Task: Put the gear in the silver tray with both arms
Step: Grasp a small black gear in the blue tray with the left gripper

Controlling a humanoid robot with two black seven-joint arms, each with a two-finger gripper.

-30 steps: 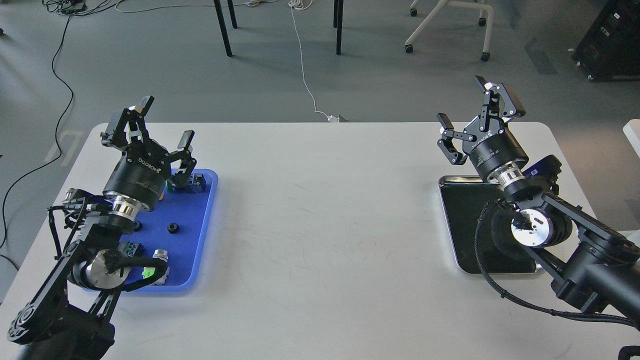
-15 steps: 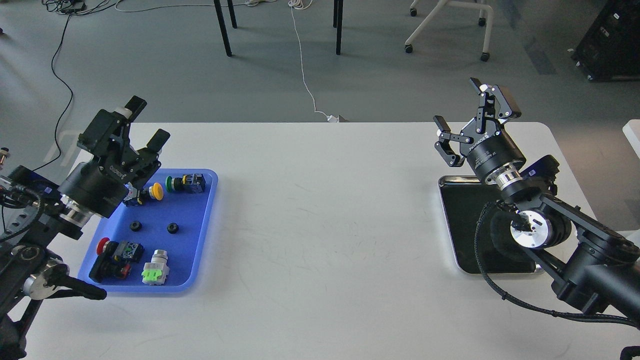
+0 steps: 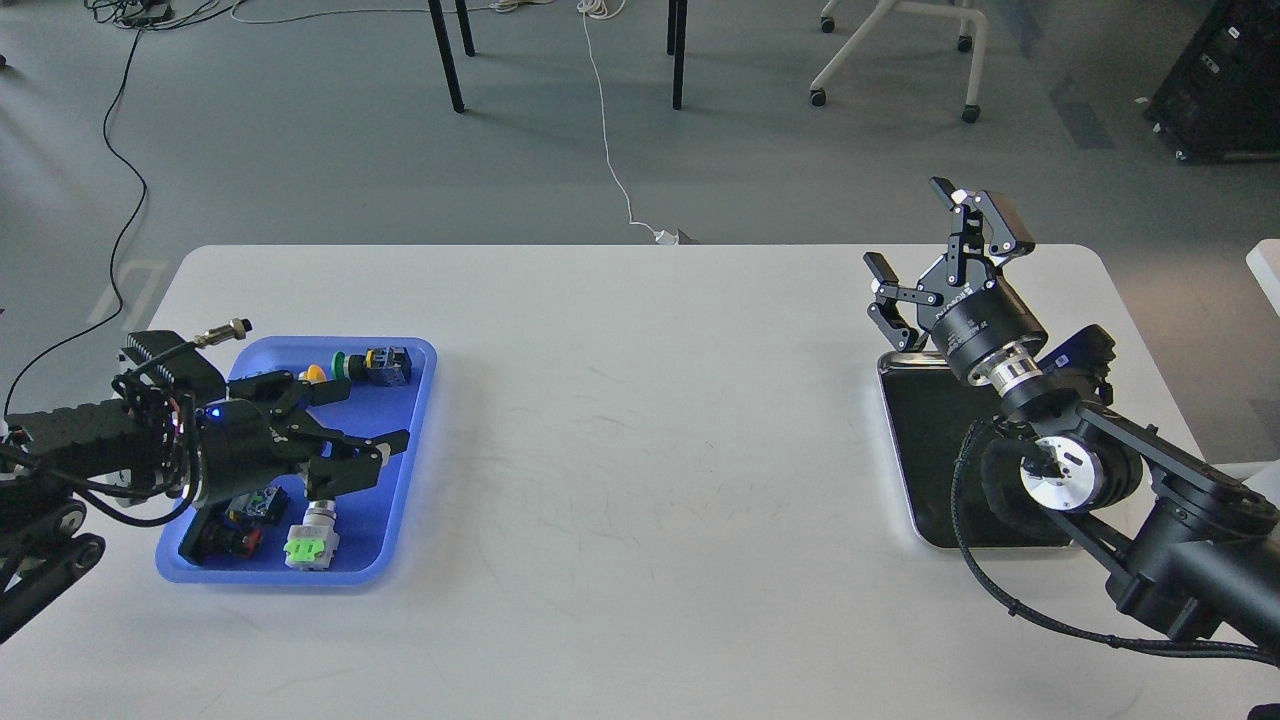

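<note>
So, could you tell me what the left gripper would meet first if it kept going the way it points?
The left gripper, open, points right, low over the blue tray. It would probably meet the tray's right rim first; its height is hard to judge.

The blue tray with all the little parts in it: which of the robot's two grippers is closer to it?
Left. The left gripper hangs open right over the blue tray, while the right gripper, also open, is far across the table, above the silver tray.

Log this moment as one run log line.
left claw: open, low over blue tray | right claw: open, raised above silver tray | gear: not placed
</note>
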